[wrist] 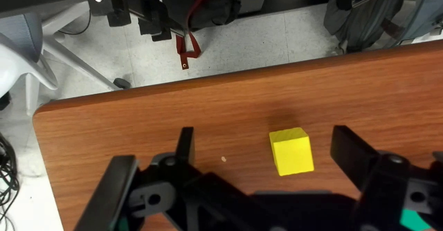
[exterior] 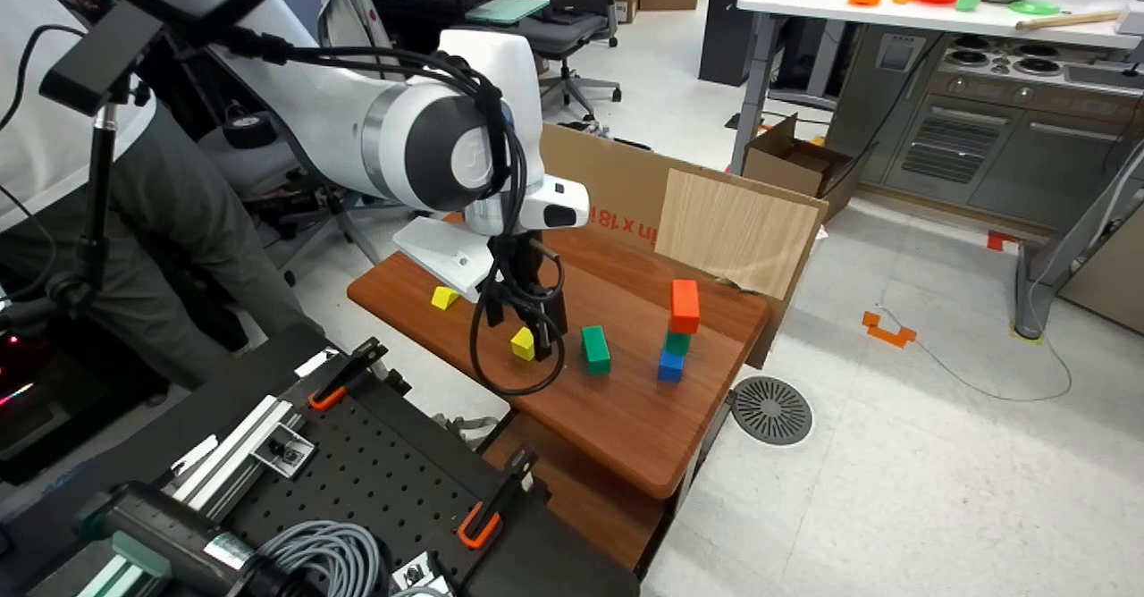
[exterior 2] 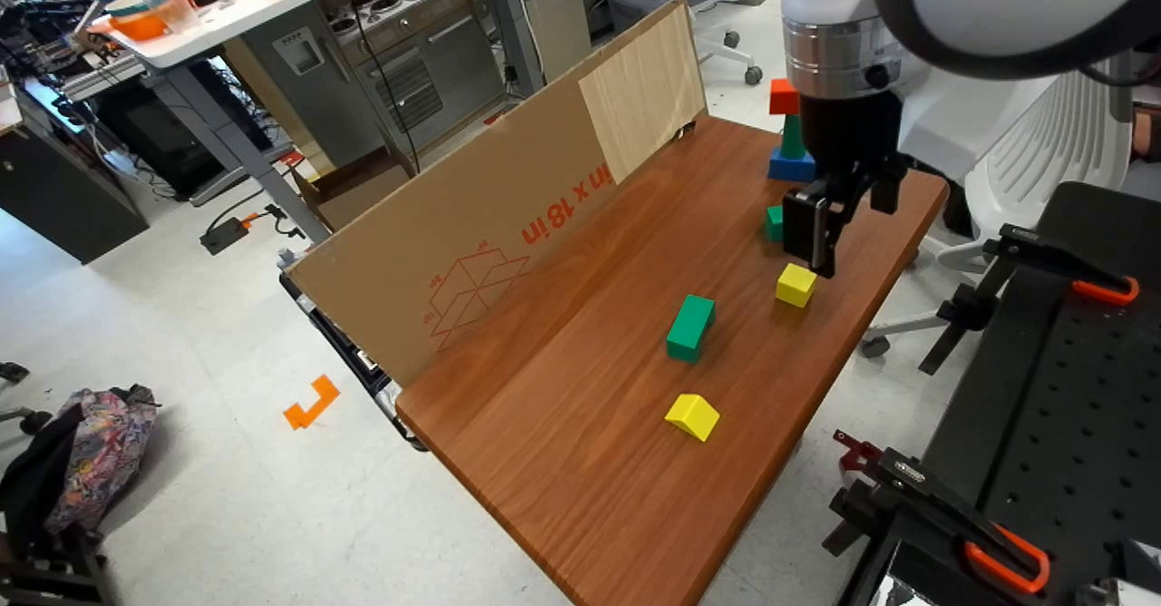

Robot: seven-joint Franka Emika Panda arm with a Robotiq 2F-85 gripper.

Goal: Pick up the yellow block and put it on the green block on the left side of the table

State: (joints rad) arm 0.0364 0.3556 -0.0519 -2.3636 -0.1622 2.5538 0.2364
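A yellow cube (wrist: 294,155) rests on the reddish-brown table (wrist: 225,110); it also shows in both exterior views (exterior: 523,344) (exterior 2: 795,286). My gripper (wrist: 264,130) is open and empty above it. The cube lies between the fingers in the wrist view, nearer the right finger. One green block (exterior: 596,350) lies between the cube and the stack; it is partly hidden in an exterior view (exterior 2: 774,223). Another green block (exterior 2: 691,327) lies nearer the cardboard. It peeks past the right finger in the wrist view (wrist: 413,220). A yellow wedge (exterior 2: 693,417) lies apart, seen in both exterior views.
A stack stands at one end of the table: red block (exterior: 685,306) on top, green block (exterior: 677,343) in the middle, blue block (exterior: 670,366) at the bottom. A cardboard wall (exterior 2: 472,270) borders one long edge. A black pegboard bench (exterior: 384,463) faces the opposite edge.
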